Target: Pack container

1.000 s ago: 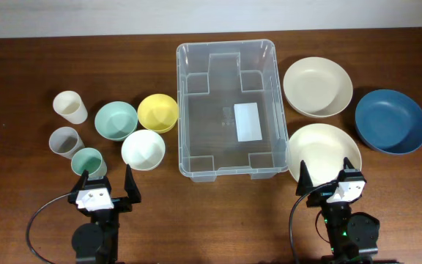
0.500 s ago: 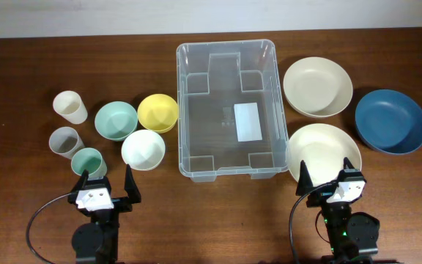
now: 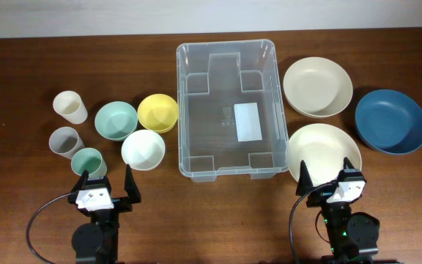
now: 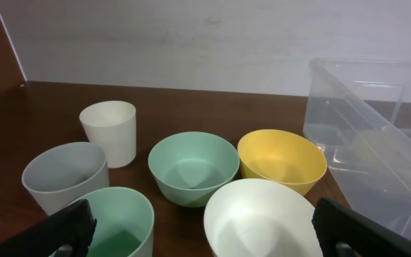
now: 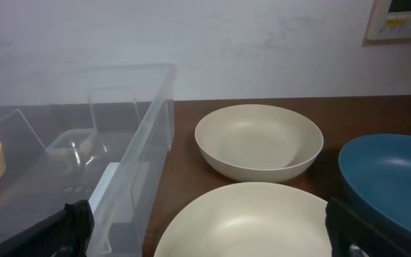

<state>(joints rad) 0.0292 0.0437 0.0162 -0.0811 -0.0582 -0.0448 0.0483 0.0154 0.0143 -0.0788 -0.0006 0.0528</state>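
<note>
Judged a lab-type robot test room rather than a home. Noted a dark wooden table (image 3: pixel 20 59) set against a plain white wall (image 4: pixel 191 36), a wall-mounted control panel (image 5: pixel 402 18), and a black cable (image 3: pixel 41 210) looped at the table's near edge.

You changed nothing in that last second: the container (image 3: pixel 211 125) and everything else on the tabletop (image 3: pixel 20 59) lay unmoved.
</note>
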